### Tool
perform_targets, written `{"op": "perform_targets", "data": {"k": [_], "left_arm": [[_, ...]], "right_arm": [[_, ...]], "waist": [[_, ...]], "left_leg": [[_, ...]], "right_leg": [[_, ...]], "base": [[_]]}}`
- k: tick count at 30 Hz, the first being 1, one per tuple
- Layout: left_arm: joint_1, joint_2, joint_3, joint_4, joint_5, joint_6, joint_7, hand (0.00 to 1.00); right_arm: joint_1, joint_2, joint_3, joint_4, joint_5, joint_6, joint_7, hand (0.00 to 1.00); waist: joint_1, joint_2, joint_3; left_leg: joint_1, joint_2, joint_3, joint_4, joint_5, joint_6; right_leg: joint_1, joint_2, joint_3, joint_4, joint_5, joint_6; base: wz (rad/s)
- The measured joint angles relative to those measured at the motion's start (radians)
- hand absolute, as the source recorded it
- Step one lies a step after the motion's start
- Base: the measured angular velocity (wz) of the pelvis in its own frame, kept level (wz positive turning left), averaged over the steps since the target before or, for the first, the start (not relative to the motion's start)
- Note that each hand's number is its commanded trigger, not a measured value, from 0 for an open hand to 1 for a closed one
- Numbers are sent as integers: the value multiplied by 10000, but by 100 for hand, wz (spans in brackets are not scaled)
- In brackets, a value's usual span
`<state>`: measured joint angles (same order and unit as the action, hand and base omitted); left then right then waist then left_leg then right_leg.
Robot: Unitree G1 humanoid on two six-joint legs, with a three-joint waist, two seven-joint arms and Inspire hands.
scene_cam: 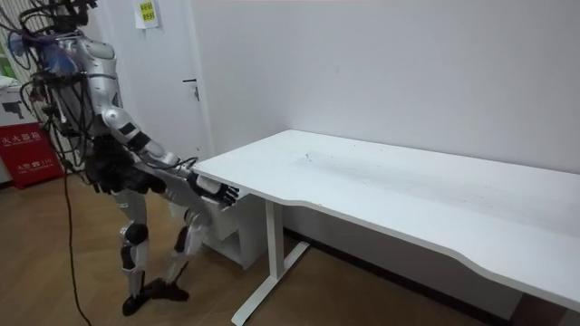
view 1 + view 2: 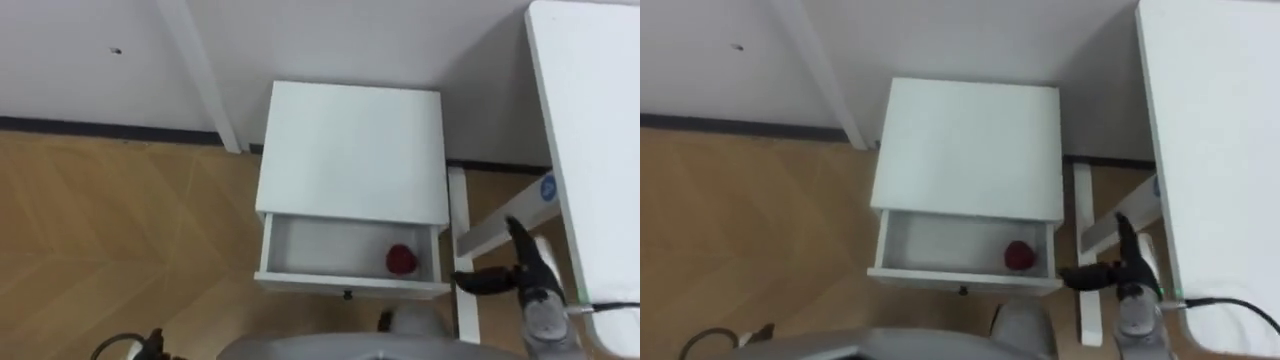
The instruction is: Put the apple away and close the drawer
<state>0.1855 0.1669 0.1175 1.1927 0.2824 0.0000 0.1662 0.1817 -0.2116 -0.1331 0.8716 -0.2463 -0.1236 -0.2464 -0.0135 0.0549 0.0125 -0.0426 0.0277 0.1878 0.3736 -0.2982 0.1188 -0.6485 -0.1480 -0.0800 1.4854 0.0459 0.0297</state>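
Left eye view, you've got red apple (image 2: 401, 259) in open white nightstand drawer (image 2: 320, 245), right hand (image 2: 528, 275) spread beside desk (image 2: 590, 130), blue sticker (image 2: 547, 187) print illegible, left hand (image 2: 150, 345) state unclear.

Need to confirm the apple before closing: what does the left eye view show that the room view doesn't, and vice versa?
Left eye view: the drawer pulled open, the red apple lying in its right end. Room view: the robot standing at the end of the white desk, a door near it. Shared: that desk, and the open right hand beside its edge.
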Motion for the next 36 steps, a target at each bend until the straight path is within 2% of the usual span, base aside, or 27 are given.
{"op": "perform_targets", "data": {"k": [1, 2, 3, 5, 6, 7, 8, 10, 11, 12, 13, 15, 18, 21, 24, 28, 36], "left_arm": [[-121, 87, -7, 78, -150, 81, -7, 0], [-161, 100, -4, 92, -165, 110, -8, 0], [-159, 115, -22, 90, -171, 163, -12, 0], [-25, 116, -17, 45, -157, 257, -35, 0], [171, 106, -28, -121, -137, 259, -46, 0], [399, 121, -24, -341, -155, 300, -39, 0], [518, 107, -25, -440, -167, 345, -36, 0], [652, 97, -4, -528, -180, 542, 4, 0], [724, 82, 13, -626, -178, 576, 25, 0], [784, 35, 20, -852, -181, 617, 34, 0], [745, 79, 62, -1018, -173, 618, 63, 0], [685, 98, 286, -1081, -177, 608, 212, 0], [563, 34, 365, -1053, -132, 611, 266, 0], [457, -113, 382, -1052, -131, 621, 252, 0], [461, -167, 470, -995, -138, 723, 198, 0], [460, -328, 790, -708, -164, 851, 197, 0], [438, -376, 912, -299, -134, 902, 167, 0]], "right_arm": [[-10, -165, 43, 432, 379, -40, -13, 0], [54, -257, 95, 600, 542, -7, -22, 0], [130, -365, 317, 910, 837, 212, -40, 0], [217, -363, 554, 1424, 978, 621, 19, 0], [299, -306, 739, 1606, 1072, 836, 129, 0], [305, -170, 744, 1801, 1189, 972, 219, 0], [321, -127, 742, 1872, 1266, 1022, 223, 0], [363, 7, 721, 2316, 1370, 1051, 290, 0], [351, 22, 720, 2384, 1417, 1045, 340, 0], [244, 24, 713, 2519, 1605, 1041, 425, 0], [90, 81, 716, 2693, 1877, 1030, 555, 0], [-209, 159, 723, 3156, 2341, 1021, 804, 0], [-417, 232, 685, 3466, 3101, 1010, 1294, 0], [-443, 298, 679, 3521, 3447, 1019, 1703, 0], [-420, 457, 672, 3838, 3606, 1076, 2022, 0], [-456, 531, 457, 4436, 3689, 1255, 2291, 0], [-444, 576, 217, 4903, 3953, 1383, 2476, 0]], "waist": [[-128, 231, 14], [-119, 321, 40], [-146, 436, 50], [-224, 378, 75], [-244, 231, 85], [-241, -4, 83], [-226, -114, 76], [21, -536, -18], [154, -595, -51], [419, -720, -101], [458, -818, -158], [484, -1020, -122], [438, -1109, -125], [437, -1041, -127], [421, -1008, -119], [404, -899, -114], [385, -887, -74]], "left_leg": [[-200, 253, -23, 276, -97, -4], [-303, 351, -44, 372, -161, 0], [-361, 458, -81, 512, -215, -35], [-299, 402, -145, 623, -309, 12], [-258, 207, -271, 633, -355, -33], [-256, -32, -294, 613, -359, -1], [-248, -125, -301, 580, -351, 20], [-129, -382, -336, 218, -185, 69], [-77, -428, -310, 53, -106, 41], [15, -421, -256, -241, 30, -65], [88, -414, -299, -480, 144, -146], [379, -386, -379, -842, 265, -294], [838, -275, -614, -1350, 371, -487], [980, -205, -619, -1571, 439, -600], [994, -192, -605, -1603, 448, -615], [1094, -190, -566, -1702, 448, -615], [1310, -226, -530, -1865, 447, -616]], "right_leg": [[-998, 8, -106, 2244, -616, -140], [-1311, 8, -108, 2872, -836, -131], [-1565, -100, -18, 3121, -1154, -44], [-864, -309, 90, 1574, -1357, 136], [137, -415, 63, -638, -1421, 264], [1337, -459, 29, -3111, -1430, 327], [1968, -441, -53, -4347, -1446, 356], [4275, -111, -374, -8709, -1573, 494], [4669, -32, -467, -9571, -1746, 467], [5347, 173, -589, -10944, -1726, 516], [5842, 300, -662, -11934, -1697, 515], [6504, 446, -808, -12947, -1579, 581], [7069, 646, -1001, -13352, -1539, 514], [7125, 751, -998, -13445, -1579, 456], [7169, 763, -1141, -13526, -1661, 385], [7194, 759, -1128, -13523, -1701, 390], [7296, 742, -1125, -13516, -1711, 393]], "base": [[-27], [0], [0], [12], [19], [18], [18], [13], [-15], [-12], [-5], [15], [18], [4], [0], [-3], [-2]]}}
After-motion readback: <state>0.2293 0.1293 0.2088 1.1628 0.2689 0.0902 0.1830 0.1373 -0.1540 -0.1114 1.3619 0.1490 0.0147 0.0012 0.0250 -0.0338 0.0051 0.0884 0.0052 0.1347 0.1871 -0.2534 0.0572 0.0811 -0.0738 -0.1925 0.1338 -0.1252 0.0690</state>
